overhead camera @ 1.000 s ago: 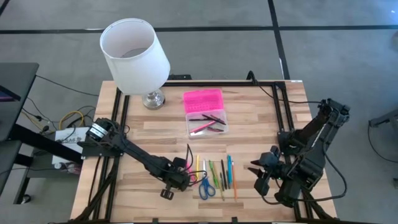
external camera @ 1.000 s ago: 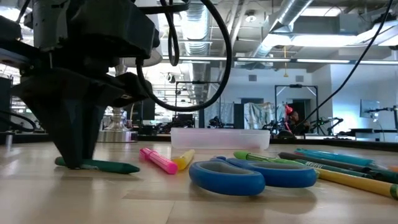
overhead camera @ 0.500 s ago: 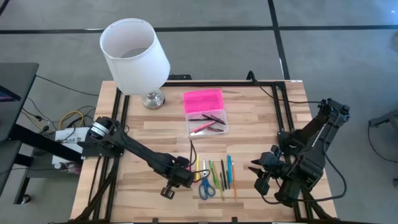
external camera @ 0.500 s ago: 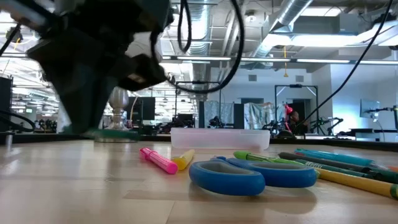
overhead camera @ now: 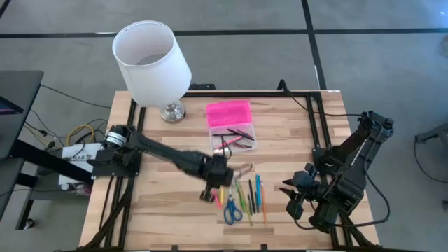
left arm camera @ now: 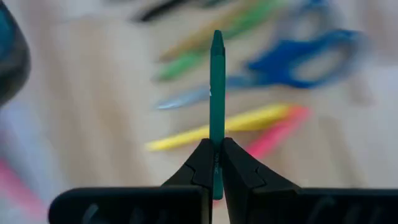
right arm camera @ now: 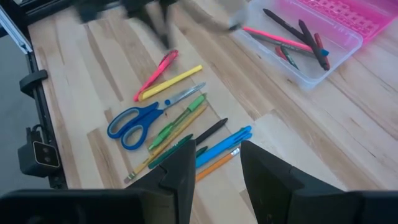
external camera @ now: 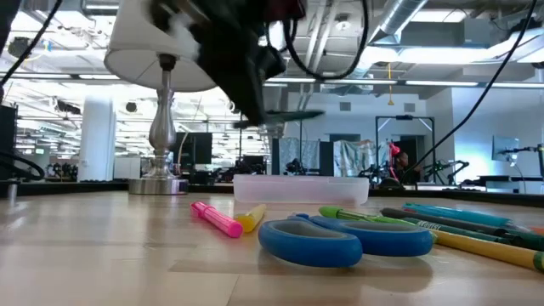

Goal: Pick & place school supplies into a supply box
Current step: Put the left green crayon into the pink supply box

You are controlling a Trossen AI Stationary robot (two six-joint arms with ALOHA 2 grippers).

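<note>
The left gripper [left arm camera: 216, 163] is squeezed shut on a green pen [left arm camera: 216, 93]. The pen lies crosswise in the finger tips, sticking out on both sides. In the high view this gripper [overhead camera: 222, 170] is up in the air, between the row of school things and the box [overhead camera: 232, 127]. In the low view the pen [external camera: 285, 116] lies flat, high over the table.

The box sits in the middle of the table [overhead camera: 168, 150], with its pink lid [overhead camera: 228, 113] open behind it. A few pens are inside.

The blue scissors [overhead camera: 232, 208], a pink marker [external camera: 216, 218], a yellow marker [external camera: 250, 218] and more pens lie side by side on the table.

The right gripper [overhead camera: 292, 198] waits near the right side of the table, fingers apart, holding nothing.
</note>
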